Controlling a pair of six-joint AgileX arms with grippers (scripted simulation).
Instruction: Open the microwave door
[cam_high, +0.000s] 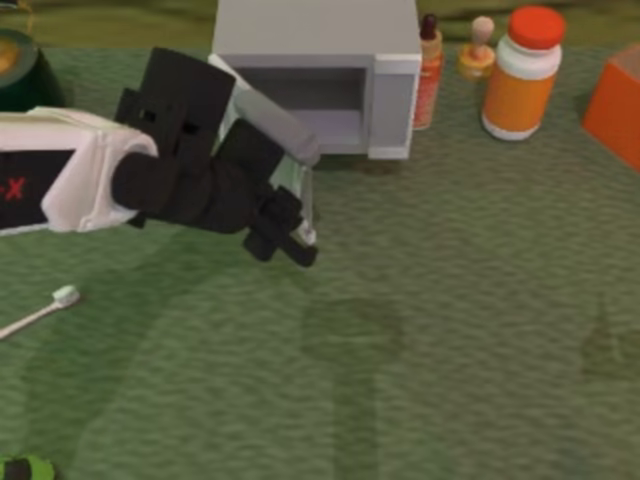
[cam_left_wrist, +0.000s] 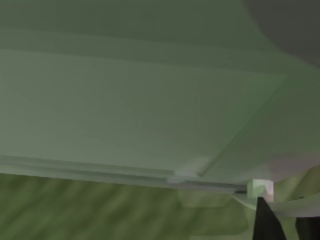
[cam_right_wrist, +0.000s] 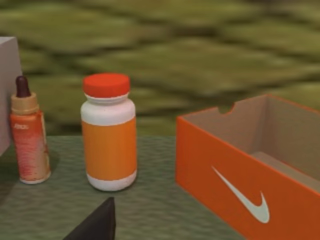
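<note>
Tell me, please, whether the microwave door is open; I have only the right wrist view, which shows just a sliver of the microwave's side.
Observer: Yes. In the top view the microwave door stands out at an angle from the microwave, and the inside is showing.
Operator: Thank you. Where is the left gripper?
Observer: The left gripper is at the door's free edge, in front of the microwave. Your right arm does not appear in the top view.
Operator: Is anything lying on the table's left side?
Observer: A toothbrush lies near the left edge, apart from the arm.
</note>
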